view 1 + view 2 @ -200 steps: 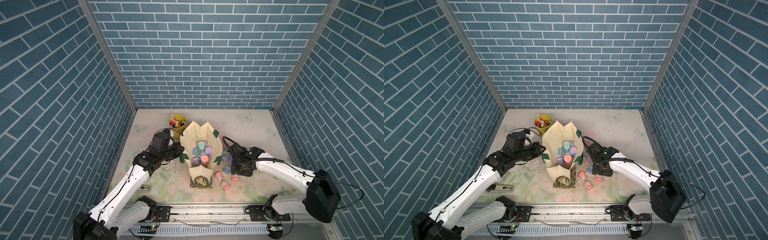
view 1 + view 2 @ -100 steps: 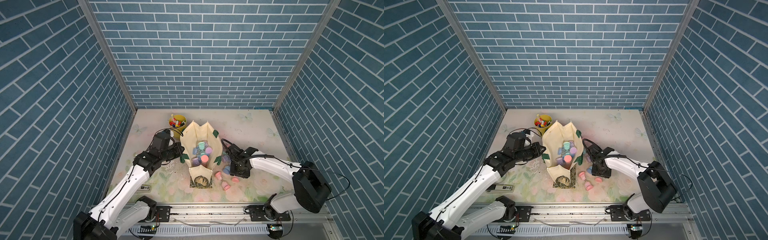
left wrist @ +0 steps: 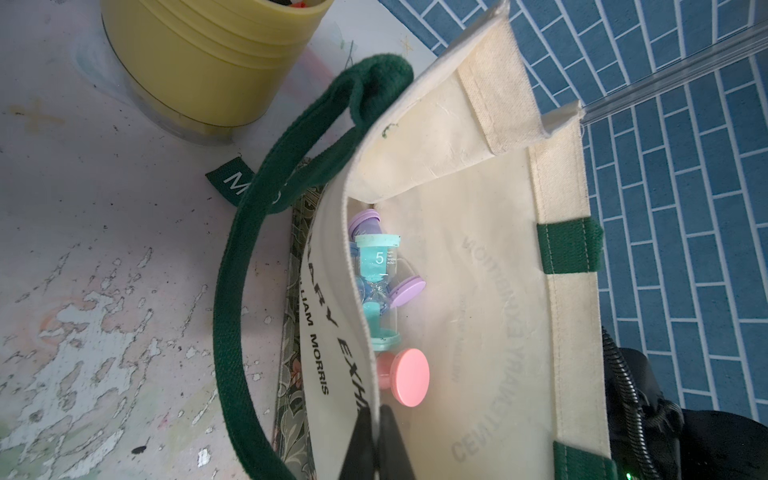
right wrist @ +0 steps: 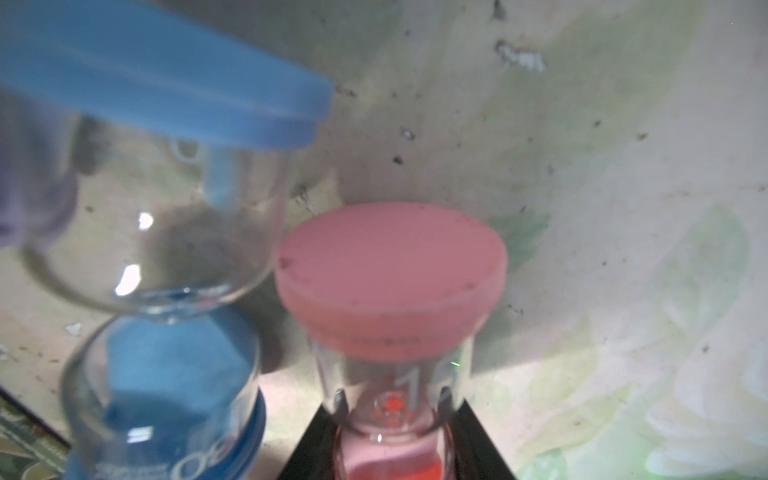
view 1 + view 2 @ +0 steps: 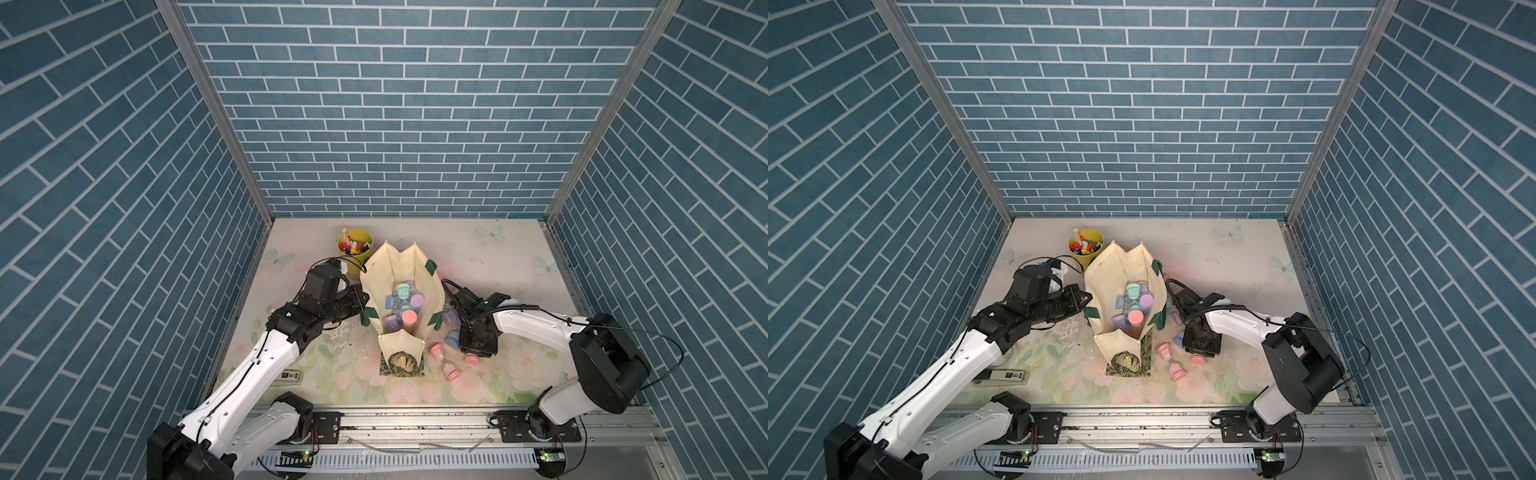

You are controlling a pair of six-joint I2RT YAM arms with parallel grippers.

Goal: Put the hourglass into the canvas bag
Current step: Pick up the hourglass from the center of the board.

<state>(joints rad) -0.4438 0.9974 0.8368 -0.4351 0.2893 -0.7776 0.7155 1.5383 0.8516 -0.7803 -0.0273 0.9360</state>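
Mid-way across the desk (image 5: 478, 257) stands the open bag (image 5: 376, 282), its rim pinched in the closed left end effector (image 3: 376, 436). Just right of it, the right end effector (image 4: 390, 415) is clamped on a pink hourglass (image 4: 390, 274). The grasp looks made, so lifting over the mouth comes next. Only the right wrist view shows that grip.

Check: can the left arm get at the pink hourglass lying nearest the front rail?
Probably not: the left gripper is shut on the rim of the canvas bag, and the bag stands between it and that pink hourglass.
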